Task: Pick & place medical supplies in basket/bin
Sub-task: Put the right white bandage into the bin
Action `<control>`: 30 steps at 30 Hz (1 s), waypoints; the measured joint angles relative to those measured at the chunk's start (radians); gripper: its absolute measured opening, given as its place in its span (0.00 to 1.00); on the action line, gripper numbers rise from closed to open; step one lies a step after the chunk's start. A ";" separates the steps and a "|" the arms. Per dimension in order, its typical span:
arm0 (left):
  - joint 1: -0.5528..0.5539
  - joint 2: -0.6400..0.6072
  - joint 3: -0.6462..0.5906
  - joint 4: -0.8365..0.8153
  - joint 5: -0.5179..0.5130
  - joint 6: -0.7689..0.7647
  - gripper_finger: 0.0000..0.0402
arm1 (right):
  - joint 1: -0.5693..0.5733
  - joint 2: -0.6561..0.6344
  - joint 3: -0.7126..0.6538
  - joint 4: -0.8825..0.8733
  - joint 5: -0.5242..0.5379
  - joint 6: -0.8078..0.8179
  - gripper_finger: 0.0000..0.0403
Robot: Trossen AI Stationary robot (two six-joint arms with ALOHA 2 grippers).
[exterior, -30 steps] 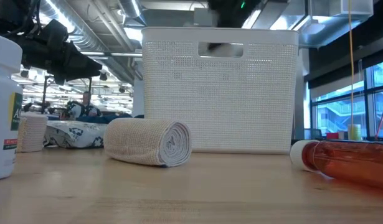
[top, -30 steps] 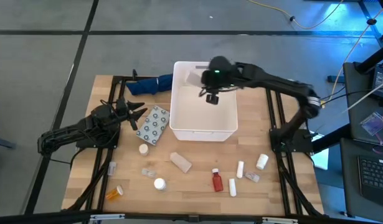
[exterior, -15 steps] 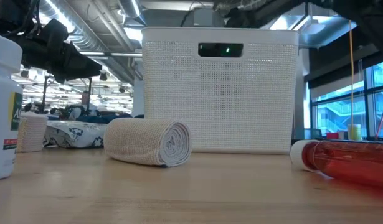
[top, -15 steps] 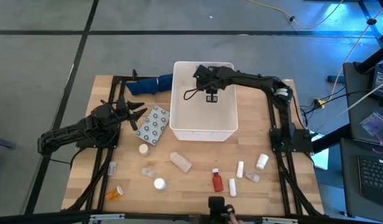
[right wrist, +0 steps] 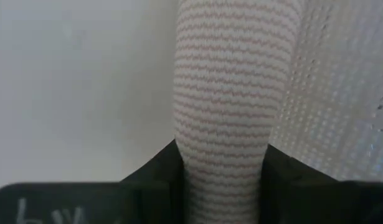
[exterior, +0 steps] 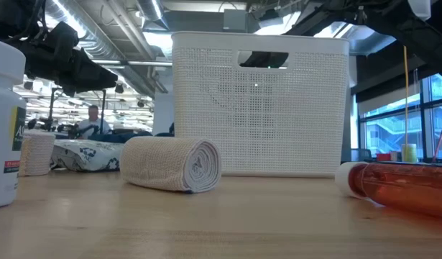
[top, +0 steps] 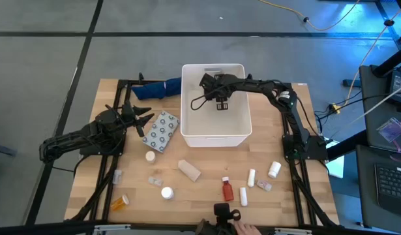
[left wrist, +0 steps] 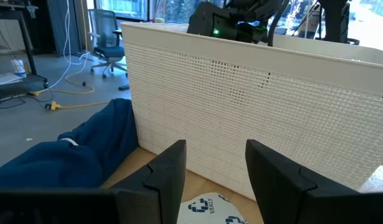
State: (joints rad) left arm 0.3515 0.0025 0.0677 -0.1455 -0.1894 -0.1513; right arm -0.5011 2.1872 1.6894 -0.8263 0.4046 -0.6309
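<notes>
The white bin (top: 216, 138) stands at the table's far middle. My right gripper (top: 207, 83) reaches down into its far half, shut on a beige roll (right wrist: 225, 93). In the right wrist view the roll fills the gap between the fingers, close to the bin's mesh wall (right wrist: 340, 93). My left gripper (top: 148, 122) waits open and level at the table's left, pointing at the bin's left wall (left wrist: 272, 93). On the table in front of the bin lie a blister pack (top: 160, 130), another beige roll (top: 190, 170), a red bottle (top: 227, 189) and white bottles and tubes. My right gripper pinches the beige roll between its two fingers, one on each side of the roll's near end (right wrist: 222, 168). The roll reaches out well past the fingertips, along the fingers. The fingers slant down into the bin from the table's right. Whether the roll touches the bin's floor cannot be told.
A dark blue cloth (top: 158, 88) lies left of the bin at the far edge. An orange bottle (top: 119, 203) lies near the front left corner. A person's hand (top: 242, 228) with a dark object shows at the table's near edge.
My right gripper has sunk from above the rim into the bin, tipping further down with the roll. The bin has shifted a little toward the table's right.
</notes>
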 joint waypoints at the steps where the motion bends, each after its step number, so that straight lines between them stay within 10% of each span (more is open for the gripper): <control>1: 0.000 0.000 0.000 0.000 0.000 0.000 0.40 | 0.000 -0.001 0.000 0.003 -0.001 0.000 0.35; 13: 0.000 0.000 0.000 0.000 0.000 0.000 0.40 | 0.009 -0.005 0.041 -0.043 0.141 -0.003 0.75; 30: 0.000 0.000 0.000 0.000 0.000 -0.002 0.40 | 0.158 -0.042 0.654 -0.348 0.152 0.419 0.79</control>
State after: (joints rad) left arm 0.3515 0.0021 0.0677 -0.1455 -0.1894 -0.1531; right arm -0.3427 2.1452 2.3437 -1.1744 0.5565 -0.2117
